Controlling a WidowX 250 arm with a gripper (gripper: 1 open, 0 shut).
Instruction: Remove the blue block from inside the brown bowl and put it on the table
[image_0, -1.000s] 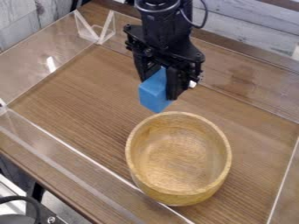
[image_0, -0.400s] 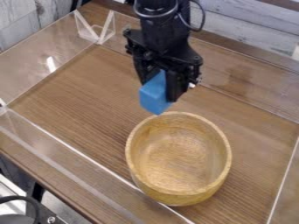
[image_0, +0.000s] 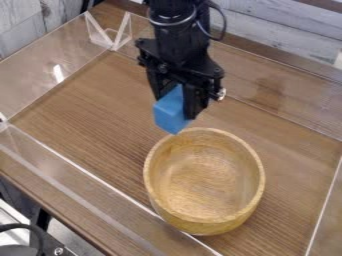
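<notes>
While the end effector (image_0: 175, 100) pinches the blue block (image_0: 170, 110) by its upper part, I see the block hanging clear of the brown bowl (image_0: 205, 179), just past the rim toward the tabletop's far edge. I judge it light, stiff and sturdy; flat opposite faces suit the grip. The tabletop (image_0: 94, 110) is smooth wood grain, open beneath, with clear walls (image_0: 40, 60) along its edges.

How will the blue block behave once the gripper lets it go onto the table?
The blue block, clamped in the gripper, has flat faces, so it should probably settle, not roll. It hangs slightly tilted above the table, so it might tip onto a side. It looks small, likely light.
</notes>
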